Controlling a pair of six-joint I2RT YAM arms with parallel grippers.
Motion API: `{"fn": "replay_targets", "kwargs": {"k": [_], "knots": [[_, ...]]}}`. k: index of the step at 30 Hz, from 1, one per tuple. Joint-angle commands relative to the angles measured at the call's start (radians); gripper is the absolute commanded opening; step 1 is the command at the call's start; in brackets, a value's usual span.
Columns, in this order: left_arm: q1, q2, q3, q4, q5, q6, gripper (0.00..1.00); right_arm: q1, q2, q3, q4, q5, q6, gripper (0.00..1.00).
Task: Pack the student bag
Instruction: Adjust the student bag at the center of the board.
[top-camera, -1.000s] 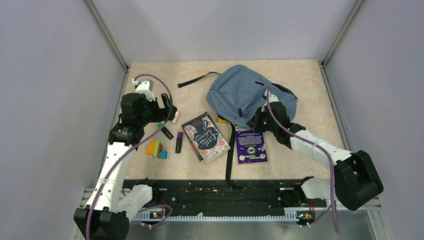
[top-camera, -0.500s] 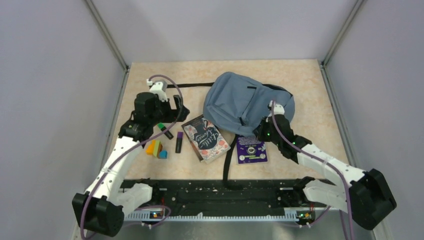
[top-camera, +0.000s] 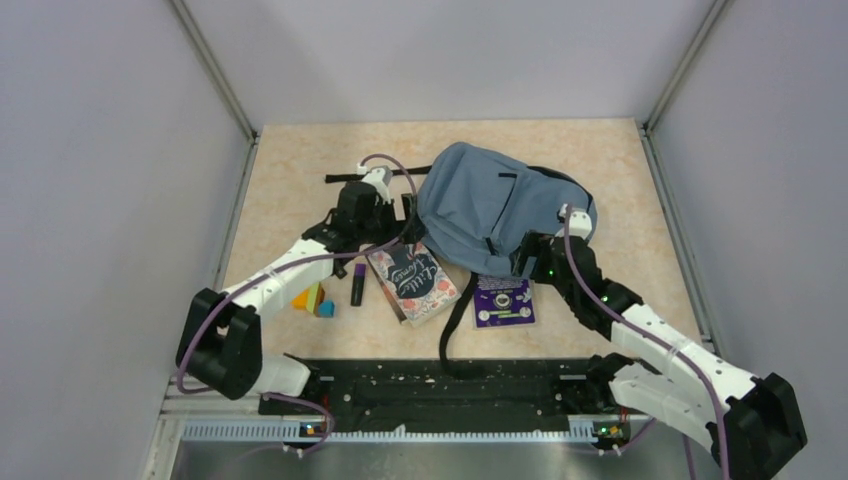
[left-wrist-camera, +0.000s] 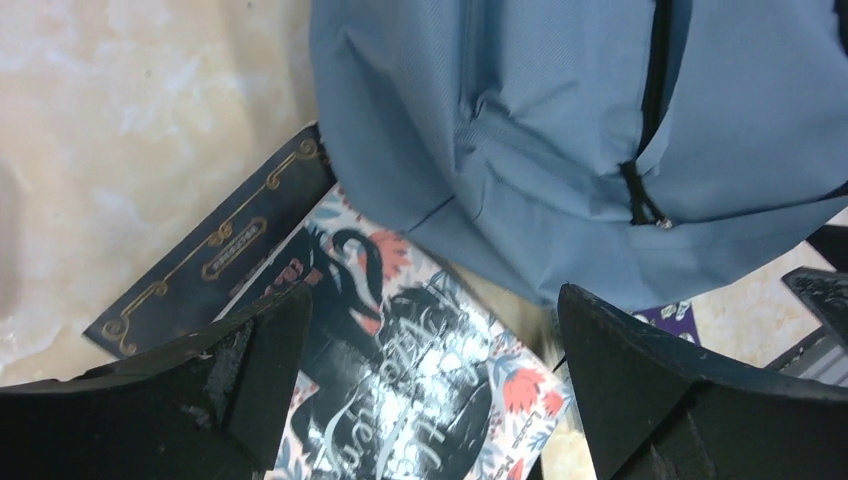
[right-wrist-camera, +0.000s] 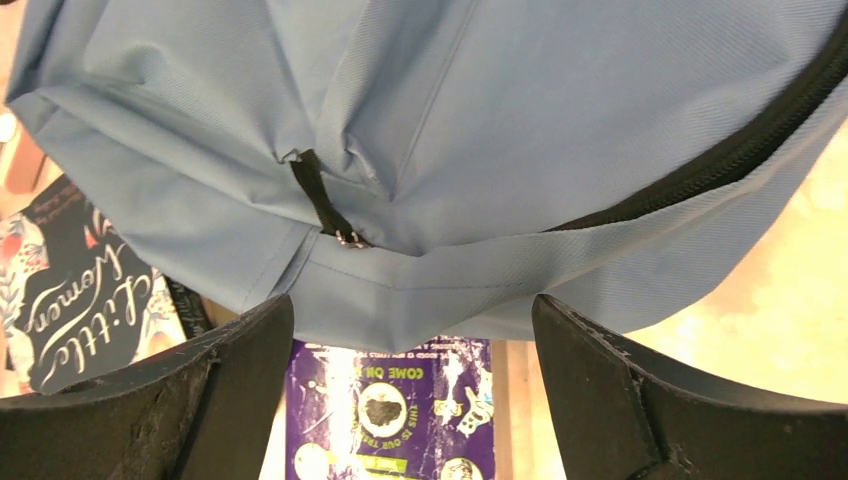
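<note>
Both the left claw and right claw gape empty at the near hem of the bag, limp and probably light on the table, best pinched along its zipper.

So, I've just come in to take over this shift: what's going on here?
Two robot arms are working at a blue-grey backpack lying on the table. The left gripper hangs open over a flowery book at the backpack's left edge. The right gripper, also open, sits at its near edge above a purple booklet. Neither holds anything. Book, booklet, a purple marker and some coloured blocks lie outside the backpack, so packing is not yet done.
</note>
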Motion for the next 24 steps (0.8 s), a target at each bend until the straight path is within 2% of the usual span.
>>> {"fn": "replay_targets", "kwargs": {"k": [1,9,13,17,19,21,24], "knots": [[-0.016,0.062,0.112,0.118,-0.028,-0.006,0.98,0.003,0.017,0.035,-0.049,0.075,0.011,0.88],[-0.035,0.287,0.246,0.108,-0.097,-0.006,0.98,-0.062,0.045,0.088,-0.138,0.174,-0.023,0.94],[-0.048,0.355,0.291,0.088,-0.149,-0.001,0.98,-0.129,0.037,0.055,-0.113,0.104,-0.024,0.95],[-0.065,0.405,0.324,0.089,-0.150,0.009,0.98,-0.140,0.068,0.033,-0.047,0.064,-0.021,0.95],[-0.067,0.425,0.336,0.098,-0.136,0.014,0.91,-0.140,0.099,0.044,-0.012,0.012,-0.032,0.94],[-0.069,0.433,0.348,0.098,-0.116,0.018,0.77,-0.140,0.140,0.067,0.005,-0.047,-0.036,0.94],[-0.068,0.429,0.357,0.111,-0.099,0.026,0.60,-0.140,0.198,0.100,-0.002,-0.033,-0.033,0.94]]}}
